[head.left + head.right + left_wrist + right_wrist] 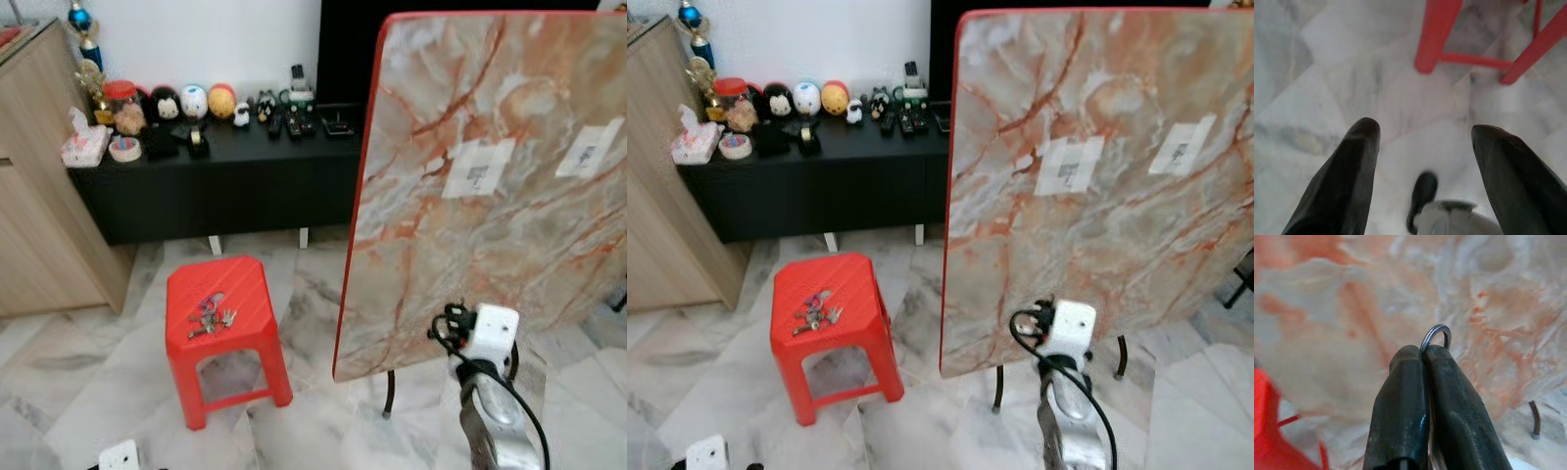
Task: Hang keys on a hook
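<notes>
A marble-patterned folding table top stands tilted upright, beside a red plastic stool on the marble floor. A bunch of keys lies on the stool's seat. The right claw is pinched together on a metal ring before the top; the left claw hangs spread apart above the floor

You are looking at a bright red plastic stool standing on pale grey-veined marble floor tiles. Beside it, an upended tabletop is showing a cream marble pattern streaked with orange-red veins inside a red rim, while a black low cabinet is sitting against the white wall.
</notes>
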Robot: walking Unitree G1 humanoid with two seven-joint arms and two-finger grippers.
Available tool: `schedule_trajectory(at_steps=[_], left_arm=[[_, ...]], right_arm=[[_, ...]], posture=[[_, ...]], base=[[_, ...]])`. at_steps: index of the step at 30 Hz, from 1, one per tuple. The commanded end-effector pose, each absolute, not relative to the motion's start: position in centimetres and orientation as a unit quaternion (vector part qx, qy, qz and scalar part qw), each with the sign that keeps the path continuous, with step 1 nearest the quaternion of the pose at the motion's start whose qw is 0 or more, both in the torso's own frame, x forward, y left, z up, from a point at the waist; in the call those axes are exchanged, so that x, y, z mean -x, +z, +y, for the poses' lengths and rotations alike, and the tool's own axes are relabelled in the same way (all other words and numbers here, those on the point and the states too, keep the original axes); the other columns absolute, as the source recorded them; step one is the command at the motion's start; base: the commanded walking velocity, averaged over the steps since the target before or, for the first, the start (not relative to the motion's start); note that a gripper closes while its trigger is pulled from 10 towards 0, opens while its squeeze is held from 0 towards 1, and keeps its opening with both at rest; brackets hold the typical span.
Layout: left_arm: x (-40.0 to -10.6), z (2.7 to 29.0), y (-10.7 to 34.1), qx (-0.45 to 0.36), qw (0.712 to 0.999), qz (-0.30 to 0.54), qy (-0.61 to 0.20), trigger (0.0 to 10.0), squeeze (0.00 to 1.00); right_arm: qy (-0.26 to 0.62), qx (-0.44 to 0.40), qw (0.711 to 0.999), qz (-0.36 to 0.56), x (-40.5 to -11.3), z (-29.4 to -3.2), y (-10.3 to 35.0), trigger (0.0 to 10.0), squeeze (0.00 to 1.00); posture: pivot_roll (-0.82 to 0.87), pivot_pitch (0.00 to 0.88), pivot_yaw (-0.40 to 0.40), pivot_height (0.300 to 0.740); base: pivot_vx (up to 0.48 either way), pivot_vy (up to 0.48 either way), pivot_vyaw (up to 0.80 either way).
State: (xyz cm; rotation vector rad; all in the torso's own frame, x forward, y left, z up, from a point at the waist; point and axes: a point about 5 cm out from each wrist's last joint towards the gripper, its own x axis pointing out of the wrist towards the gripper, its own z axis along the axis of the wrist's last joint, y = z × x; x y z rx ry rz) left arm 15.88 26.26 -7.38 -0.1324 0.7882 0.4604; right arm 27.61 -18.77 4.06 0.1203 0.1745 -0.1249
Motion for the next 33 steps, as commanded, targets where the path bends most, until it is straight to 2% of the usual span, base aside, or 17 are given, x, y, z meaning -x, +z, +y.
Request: schedule_trajectory(at_steps=[1,11,23,33], left_arm=[[-15.2,26.0,-7.8,0.068,0.890,0.395,0.218,10.0,0.00],[-15.1,26.0,-7.9,0.066,0.890,0.397,0.216,10.0,0.00],[-15.0,26.4,-7.8,0.070,0.887,0.396,0.226,10.0,0.00],[-15.1,26.4,-7.7,0.068,0.889,0.393,0.227,10.0,0.00]], right_arm=[[-0.071,-0.066,0.992,0.081,-27.7,-19.1,4.5,10.0,0.00],[-0.076,-0.073,0.991,0.082,-27.7,-19.2,4.4,10.0,0.00],[-0.092,-0.074,0.990,0.080,-27.8,-19.7,4.5,10.0,0.00],[-0.141,-0.040,0.989,0.010,-28.6,-21.0,7.5,10.0,0.00]], posture=[[0.03,0.000,-0.049,0.740],[0.04,0.000,-0.051,0.740],[0.05,0.000,-0.061,0.740],[0.04,0.000,-0.053,0.740]], base=[[0.304,0.000,0.00],[0.301,0.000,0.00],[0.000,0.000,0.00],[0.000,0.000,0.00]])
